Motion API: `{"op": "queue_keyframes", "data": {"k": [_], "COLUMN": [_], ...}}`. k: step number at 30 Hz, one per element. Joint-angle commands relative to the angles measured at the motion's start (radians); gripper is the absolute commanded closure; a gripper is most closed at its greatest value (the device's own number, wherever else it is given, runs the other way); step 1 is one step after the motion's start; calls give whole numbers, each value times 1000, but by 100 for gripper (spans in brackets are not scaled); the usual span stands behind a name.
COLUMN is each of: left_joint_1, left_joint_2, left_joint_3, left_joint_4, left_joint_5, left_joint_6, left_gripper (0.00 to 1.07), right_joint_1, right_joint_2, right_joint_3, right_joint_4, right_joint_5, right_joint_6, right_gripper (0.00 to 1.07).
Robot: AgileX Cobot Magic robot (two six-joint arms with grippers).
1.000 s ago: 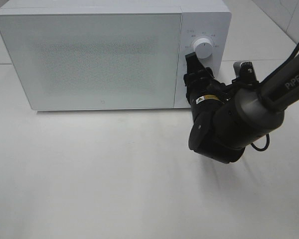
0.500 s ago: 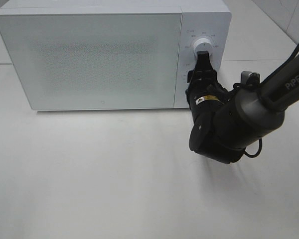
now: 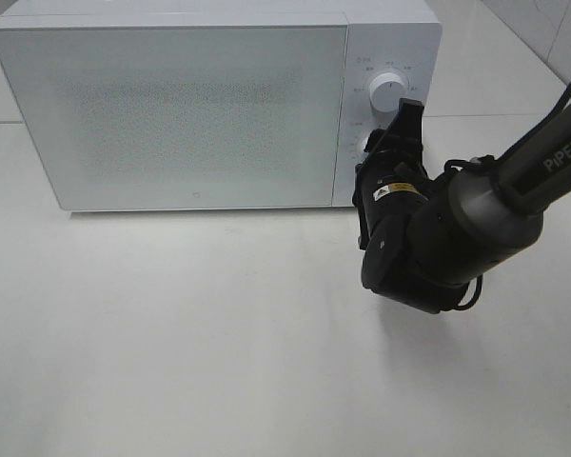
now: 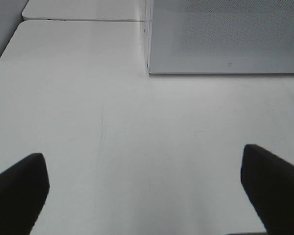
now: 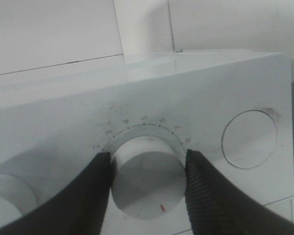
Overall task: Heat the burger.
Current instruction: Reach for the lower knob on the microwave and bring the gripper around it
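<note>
**Turning the timer knob, burger out of sight**

Nearest is the flat white table (image 3: 219, 362), and its near side is bare. The left pincer (image 4: 142, 154) hangs over the table, back from the front left corner of the oven. Its two black fingers (image 4: 19, 188) are wide apart with nothing between them.

Further in, the big black right arm (image 3: 438, 238) reaches over the table toward the oven's right end. The right pincer (image 5: 147, 155) is clamped on the round white timer knob (image 5: 147, 188), with one ridged finger pressing on each side. Small numbers run in a ring around this knob, and it has a tiny red mark on its face.

Past that, another round white knob (image 3: 387, 92) sits higher on the same panel. There is also a flat round button (image 5: 249, 139) beside the timer knob.

The boxy white microwave oven (image 3: 419, 38) stands at the far side of the table. Its frosted grey door (image 3: 171, 114) is shut.

The burger cannot be seen in any picture. It is probably inside, behind the shut door, but the door hides it.

So putting it in and closing the door look done. What seems left is to turn the knob, wait for the heat, then open the door.
</note>
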Motion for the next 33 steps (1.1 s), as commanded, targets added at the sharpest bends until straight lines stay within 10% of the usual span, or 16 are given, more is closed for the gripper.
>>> {"op": "queue_keyframes", "data": {"k": [1, 33], "left_joint_1": [2, 2], "left_joint_2": [-17, -17], "left_joint_3": [-1, -1], "left_joint_4": [-4, -4], "left_joint_5": [2, 2], "left_joint_6": [-5, -5], "left_gripper": [7, 7], "right_joint_1": [-1, -1], "right_joint_2": [-13, -13], "right_joint_3": [-31, -31], "right_joint_4": [-157, -113], "right_joint_5": [-96, -104], "right_joint_6": [53, 180], "right_gripper": [102, 98]}}
